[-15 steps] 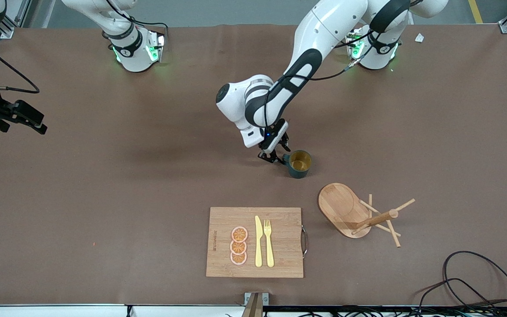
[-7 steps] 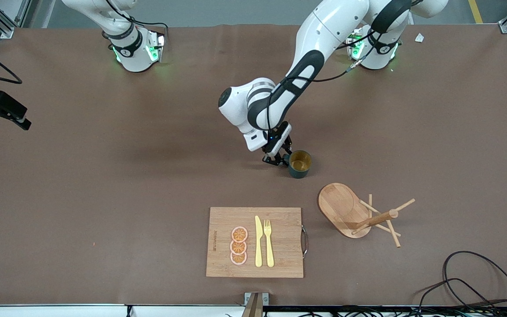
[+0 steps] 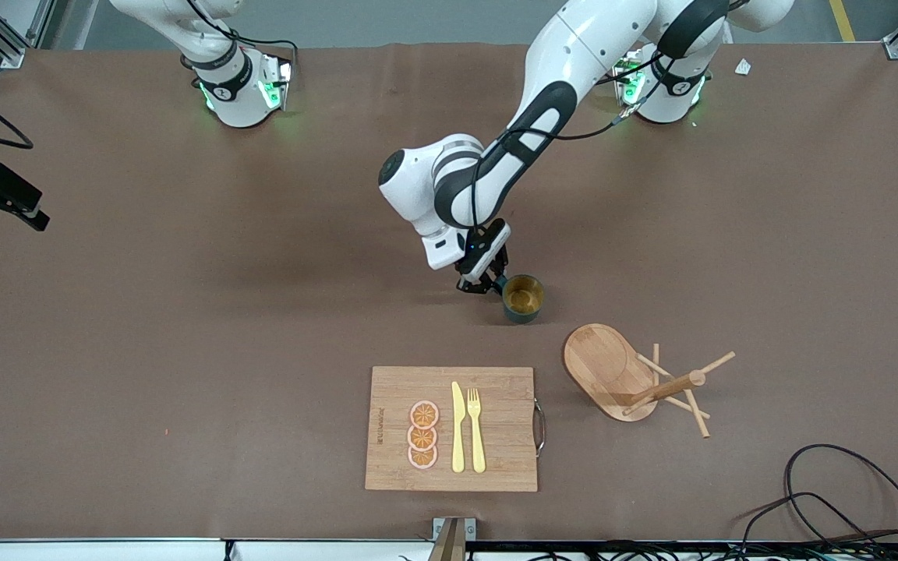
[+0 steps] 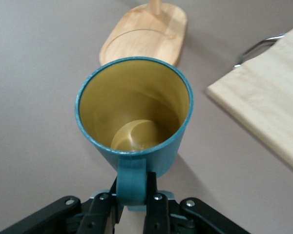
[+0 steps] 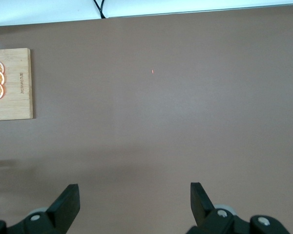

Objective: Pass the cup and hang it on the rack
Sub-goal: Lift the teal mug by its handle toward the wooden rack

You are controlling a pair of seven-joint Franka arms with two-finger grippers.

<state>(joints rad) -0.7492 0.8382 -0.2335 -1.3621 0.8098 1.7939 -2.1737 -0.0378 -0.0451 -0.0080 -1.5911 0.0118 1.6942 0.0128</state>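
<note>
left tool pinching the mug handle, already lifting

the left tool [image 4: 132, 207] is clamped tight on the small side handle of the dark teal-green cylindrical cup [image 3: 523, 298], which is held just above mid-bench, farther from the front camera than the light wooden mug rack [image 3: 636, 378] with its oval base and thin pegs, and the rectangular bamboo cutting board [image 3: 451, 428] carrying yellow cutlery. the right tool [image 5: 132, 202] waits with fingers spread wide, holding nothing, at the right arm's end of the bench. for the lift, i'd judge it best to rise straight and slowly, since a handle pinch lets the cup swing, and to keep the body exposed so the other tool can take it.
</note>
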